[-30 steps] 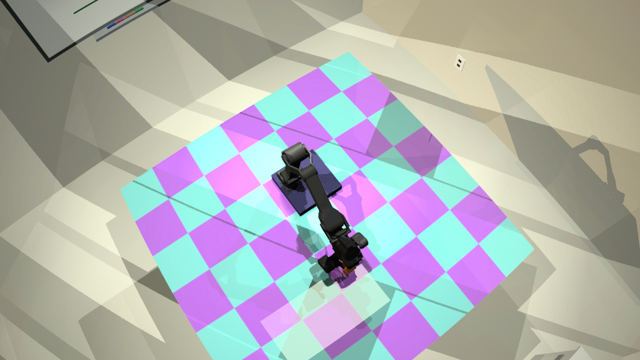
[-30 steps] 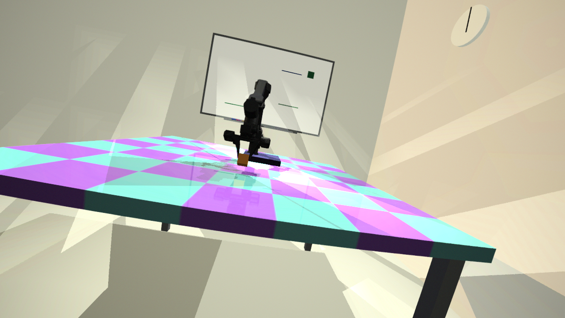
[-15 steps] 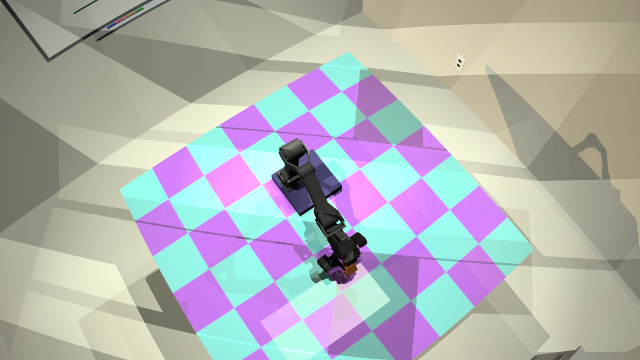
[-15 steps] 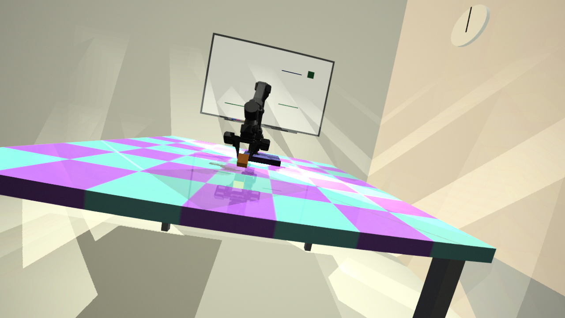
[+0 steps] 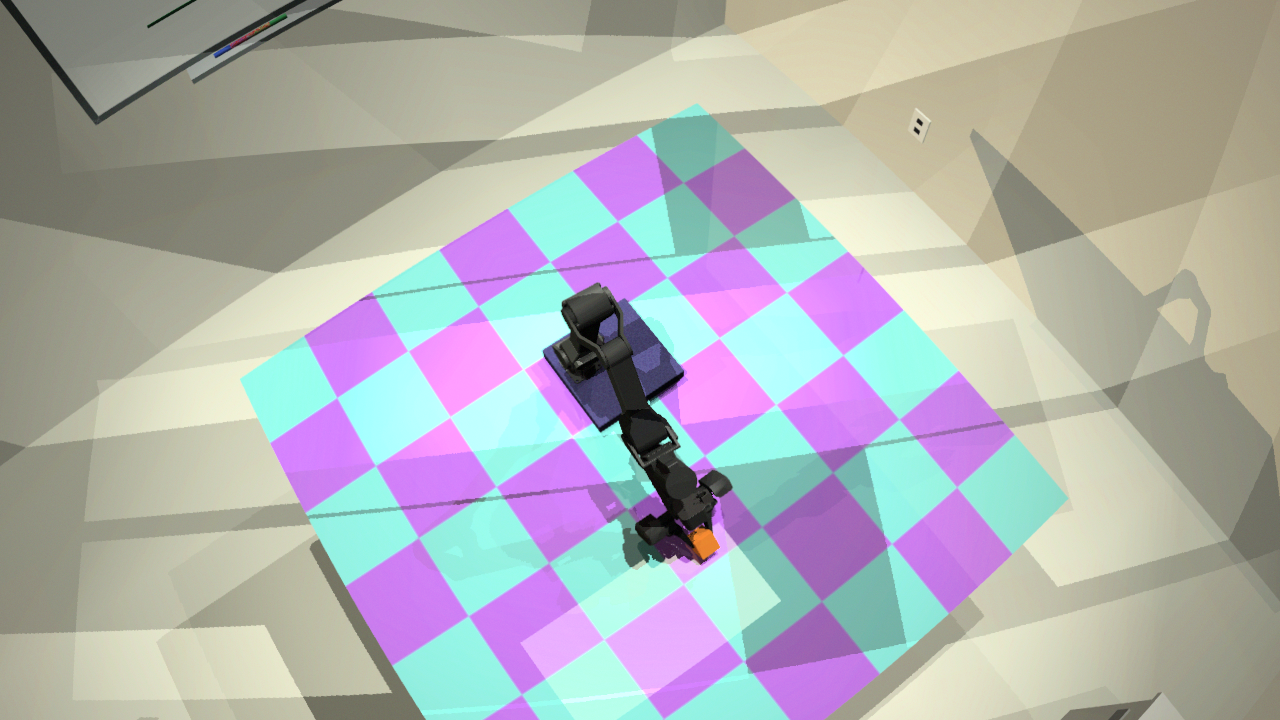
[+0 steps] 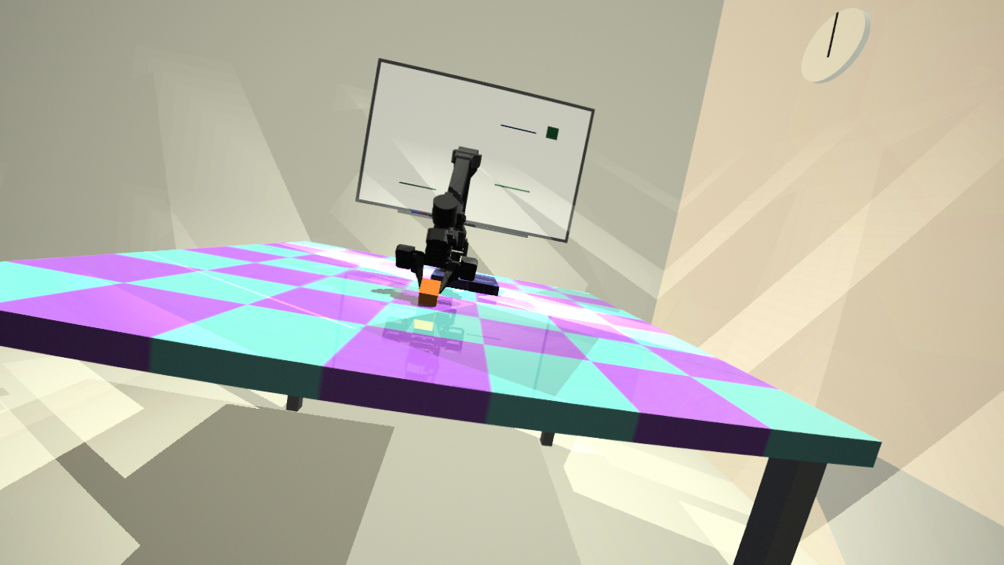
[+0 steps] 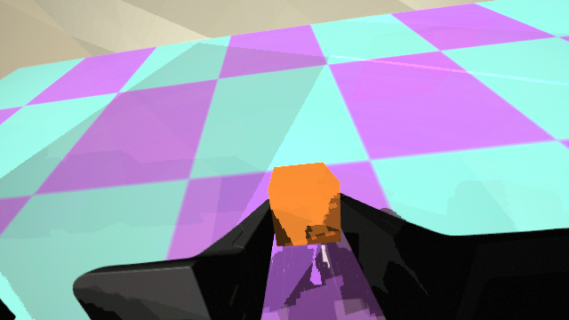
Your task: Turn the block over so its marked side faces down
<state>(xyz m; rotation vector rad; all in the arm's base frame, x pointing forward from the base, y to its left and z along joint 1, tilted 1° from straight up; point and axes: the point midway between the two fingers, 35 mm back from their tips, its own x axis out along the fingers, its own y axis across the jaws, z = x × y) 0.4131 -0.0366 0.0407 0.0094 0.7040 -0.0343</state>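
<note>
My gripper is shut on a small orange block. It holds the block tilted, a little above the checkered table. In the wrist view the two black fingers clamp the block's left and right sides. No marked side shows on the block's visible faces. A pale yellow patch shows in the table's reflection under the block.
The arm's dark base plate sits near the table's middle. A whiteboard hangs on the wall behind the table. The table's front edge is close to the exterior camera.
</note>
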